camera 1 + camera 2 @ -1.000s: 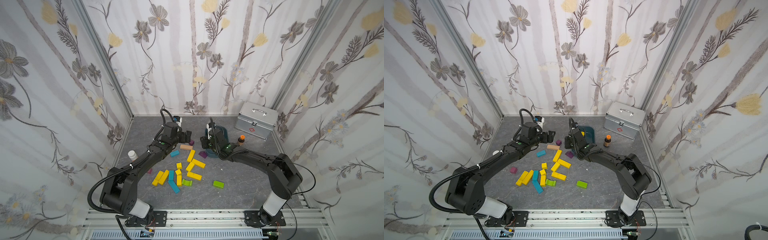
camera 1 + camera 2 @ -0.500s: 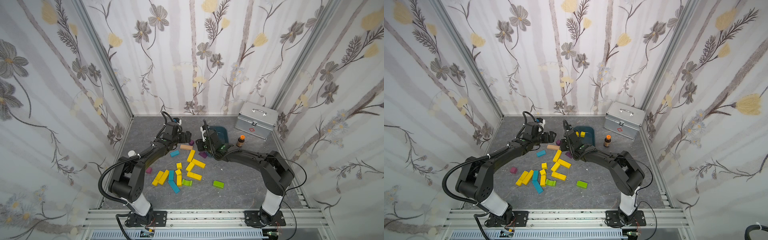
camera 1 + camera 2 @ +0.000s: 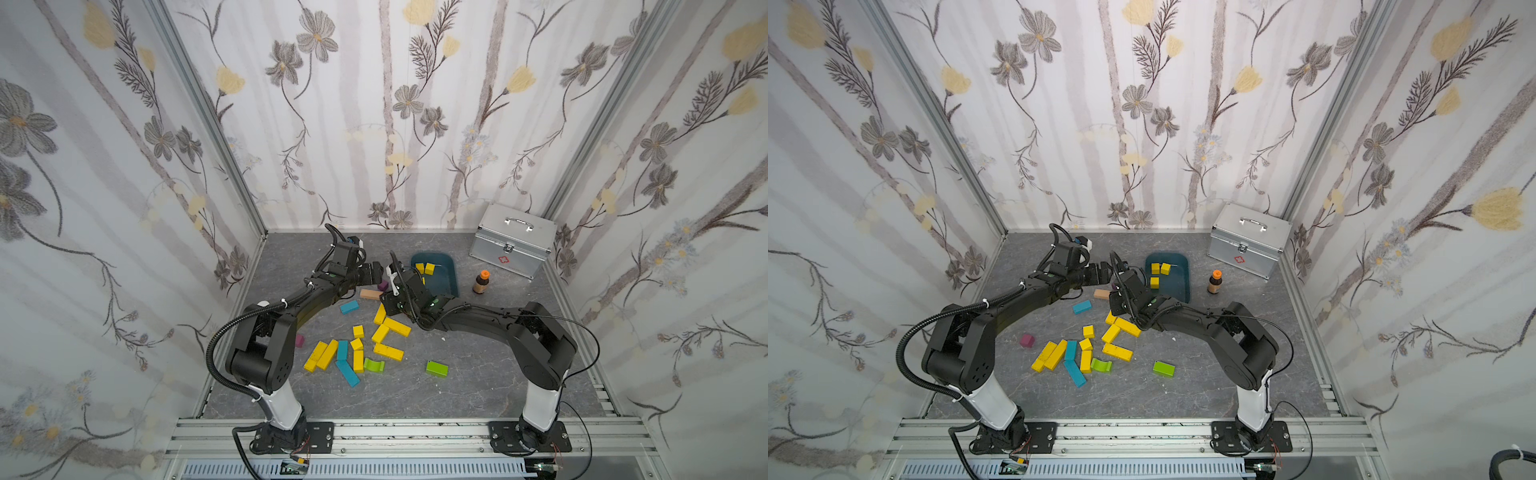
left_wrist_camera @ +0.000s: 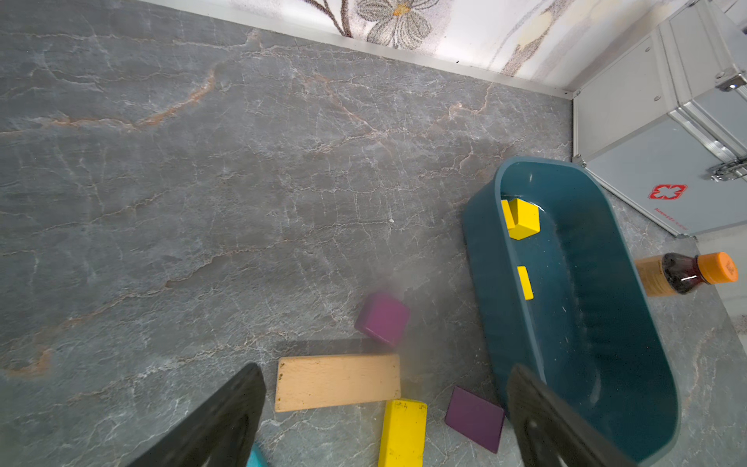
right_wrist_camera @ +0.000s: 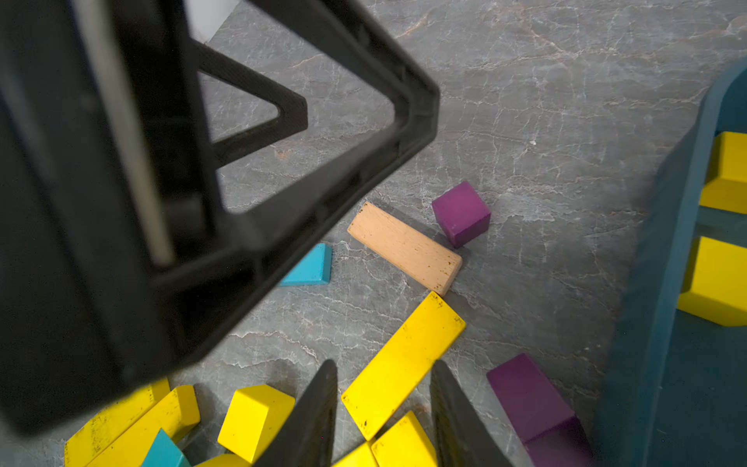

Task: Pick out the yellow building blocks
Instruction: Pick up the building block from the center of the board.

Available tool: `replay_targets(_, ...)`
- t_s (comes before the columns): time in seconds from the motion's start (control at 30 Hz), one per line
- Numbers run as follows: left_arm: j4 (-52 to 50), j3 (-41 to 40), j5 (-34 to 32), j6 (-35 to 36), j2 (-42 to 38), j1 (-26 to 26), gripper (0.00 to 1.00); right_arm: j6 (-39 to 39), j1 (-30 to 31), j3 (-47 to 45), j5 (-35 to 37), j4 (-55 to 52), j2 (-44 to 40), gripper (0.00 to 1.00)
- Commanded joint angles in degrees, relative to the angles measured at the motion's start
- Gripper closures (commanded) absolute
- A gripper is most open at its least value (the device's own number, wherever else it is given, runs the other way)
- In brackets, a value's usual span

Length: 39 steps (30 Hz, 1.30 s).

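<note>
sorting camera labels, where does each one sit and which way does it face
Top views: high at the front, looking down on left arm, right arm, teal bin.
Left wrist: on the left arm, looking down past left gripper at tan bar.
Right wrist: on the right arm, past right gripper at yellow bar.
Shared: both wrist views show the tan bar.
</note>
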Motion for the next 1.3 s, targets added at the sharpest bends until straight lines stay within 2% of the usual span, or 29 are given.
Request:
replay_targets(0.0,-0.4,0.7,-0.2,-0.7,0.7,0.6,0.05,0.2,0.1,0.6,0.1,-0.8,0.5,0.6)
replay_targets(0.37,-0.3,1.2,1.3,-1.3,2.2,2.1,0.05,-0.6,0.5,-0.2,-0.2,-3.8,0.9,0.6)
replay_targets(1.27,-1.9,2.9,3.4,-2.9,5.1,2.1,0.05,-0.1,0.9,-4.5,-2.3,-5.4,0.1,0.57)
